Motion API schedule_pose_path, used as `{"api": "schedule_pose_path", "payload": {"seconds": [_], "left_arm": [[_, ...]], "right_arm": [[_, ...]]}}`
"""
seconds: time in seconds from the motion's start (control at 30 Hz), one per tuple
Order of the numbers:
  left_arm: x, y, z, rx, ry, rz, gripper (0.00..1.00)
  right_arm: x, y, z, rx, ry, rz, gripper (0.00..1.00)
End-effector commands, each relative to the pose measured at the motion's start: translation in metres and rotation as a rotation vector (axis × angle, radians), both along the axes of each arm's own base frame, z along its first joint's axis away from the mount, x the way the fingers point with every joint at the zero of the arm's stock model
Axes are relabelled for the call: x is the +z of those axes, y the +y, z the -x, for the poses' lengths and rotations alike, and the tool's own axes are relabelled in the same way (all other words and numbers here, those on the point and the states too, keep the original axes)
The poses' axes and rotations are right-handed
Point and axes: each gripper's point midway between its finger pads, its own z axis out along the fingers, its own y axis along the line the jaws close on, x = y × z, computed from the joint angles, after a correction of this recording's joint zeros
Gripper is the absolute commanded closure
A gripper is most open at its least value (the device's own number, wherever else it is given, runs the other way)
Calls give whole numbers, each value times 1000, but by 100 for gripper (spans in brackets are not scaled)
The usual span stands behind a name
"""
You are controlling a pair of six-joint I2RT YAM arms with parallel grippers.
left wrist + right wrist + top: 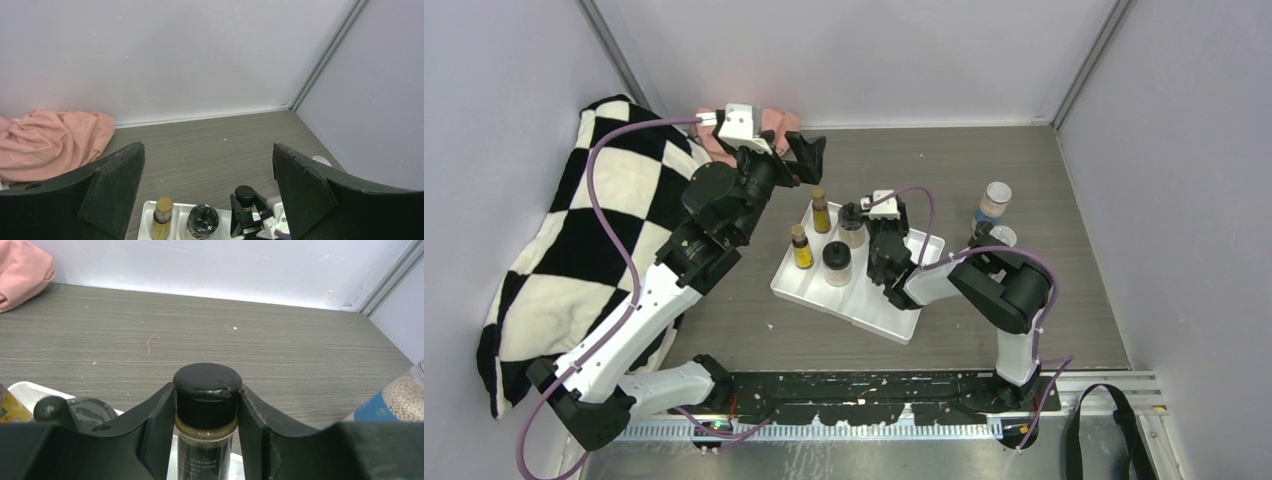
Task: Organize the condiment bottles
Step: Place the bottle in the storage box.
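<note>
- My right hand (207, 407) is clenched on a black-capped bottle (207, 382), fingers clamped on the cap and the bottle upright.
- The bottle sits at the far side of the white tray (894, 322); can't tell if it touches the tray.
- My left hand (207, 148) is released, fingers spread wide, hovering off the tray's far-left corner.
- In the tray: two yellow bottles (821, 212) and two black-lidded jars (837, 262).
- Two clear shakers (995, 202) stand on the tabletop (1049, 326), right of the tray.

White tray (876, 306), pink cloth (50, 140), black-and-white checked blanket (594, 230), black-capped bottle (207, 390).
</note>
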Motion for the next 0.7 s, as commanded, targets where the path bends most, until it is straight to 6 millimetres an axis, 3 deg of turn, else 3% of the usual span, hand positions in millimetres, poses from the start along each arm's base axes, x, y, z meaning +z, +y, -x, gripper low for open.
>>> {"api": "schedule_pose_path", "payload": {"seconds": [0.0, 0.67], "left_arm": [[17, 9, 8, 7, -46, 44, 0], [16, 7, 6, 7, -58, 32, 0]], "right_arm": [[8, -4, 7, -41, -77, -72, 99], [-12, 3, 1, -65, -48, -53, 99]]}}
